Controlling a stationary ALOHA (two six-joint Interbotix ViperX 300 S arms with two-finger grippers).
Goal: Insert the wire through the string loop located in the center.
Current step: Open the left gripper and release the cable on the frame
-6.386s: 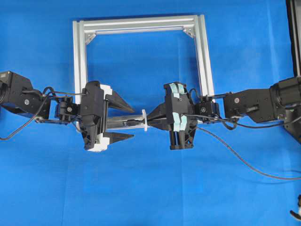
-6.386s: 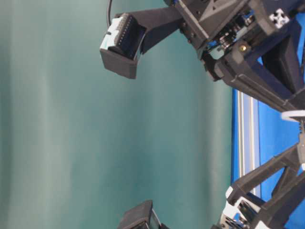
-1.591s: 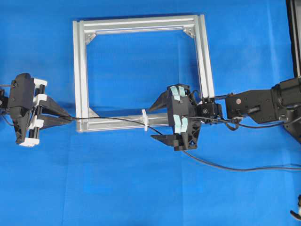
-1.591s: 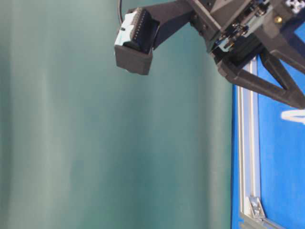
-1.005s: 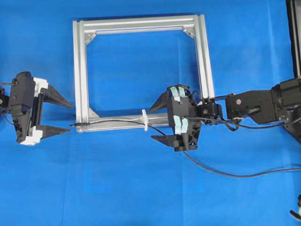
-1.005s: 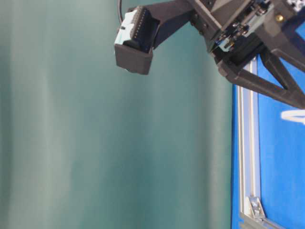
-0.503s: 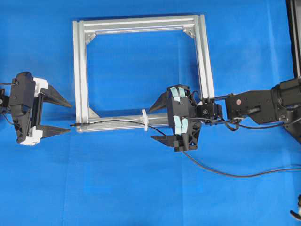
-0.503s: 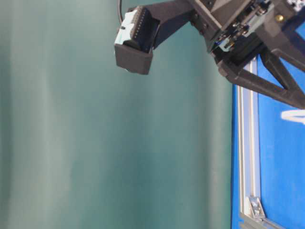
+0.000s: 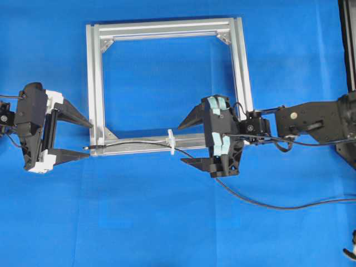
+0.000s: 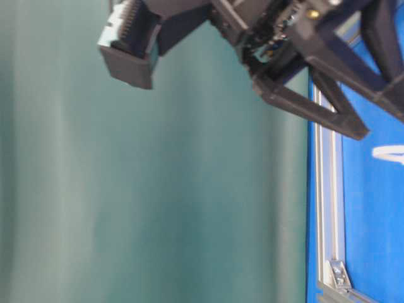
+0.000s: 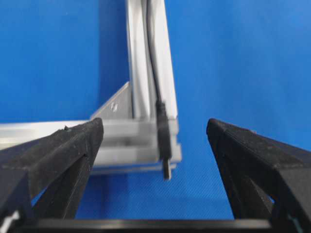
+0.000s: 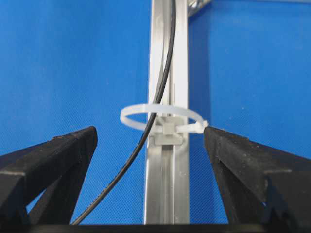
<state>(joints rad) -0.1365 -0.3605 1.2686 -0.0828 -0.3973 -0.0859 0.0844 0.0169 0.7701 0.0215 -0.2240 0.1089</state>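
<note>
With both arms drawing back, the left claw (image 9: pixel 69 137) and right claw (image 9: pixel 192 142) gape empty, having released the wire (image 9: pixel 133 143), which lies along the near frame rail (image 9: pixel 142 146), threaded through the string loop (image 9: pixel 172 142).

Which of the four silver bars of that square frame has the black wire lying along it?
The bottom bar in the overhead view, the one with the white loop. The wire runs along it through the loop; the others are bare.
</note>
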